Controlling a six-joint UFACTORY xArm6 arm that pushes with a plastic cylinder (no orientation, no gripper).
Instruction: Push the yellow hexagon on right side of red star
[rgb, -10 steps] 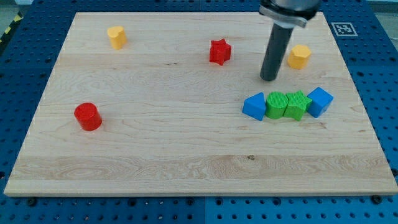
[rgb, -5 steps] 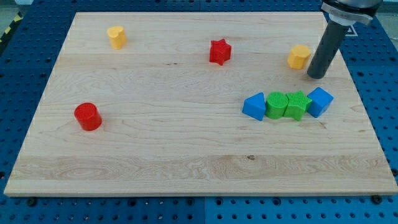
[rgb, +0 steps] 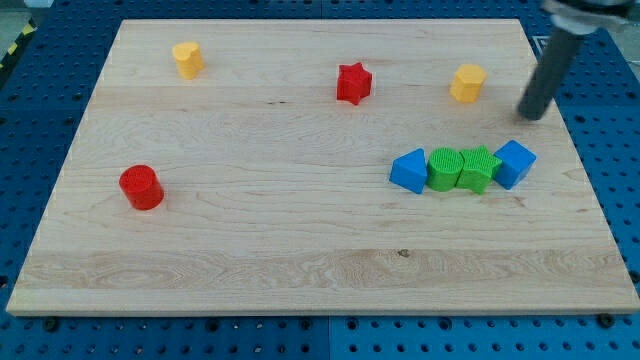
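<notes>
The yellow hexagon (rgb: 466, 82) lies on the wooden board near the view's top right. The red star (rgb: 353, 83) lies to its left, with a wide gap between them. My tip (rgb: 533, 114) is to the right of the hexagon and slightly lower in the view, apart from it and close to the board's right edge.
A row of blocks lies below the hexagon: a blue block (rgb: 409, 171), two green blocks (rgb: 444, 168) (rgb: 478, 167) and another blue block (rgb: 514, 163). A yellow heart-like block (rgb: 187, 58) is at top left. A red cylinder (rgb: 141, 187) is at left.
My tip has gone from left of the hexagon round to its right side. The hexagon has shifted a little to the left and up in the view.
</notes>
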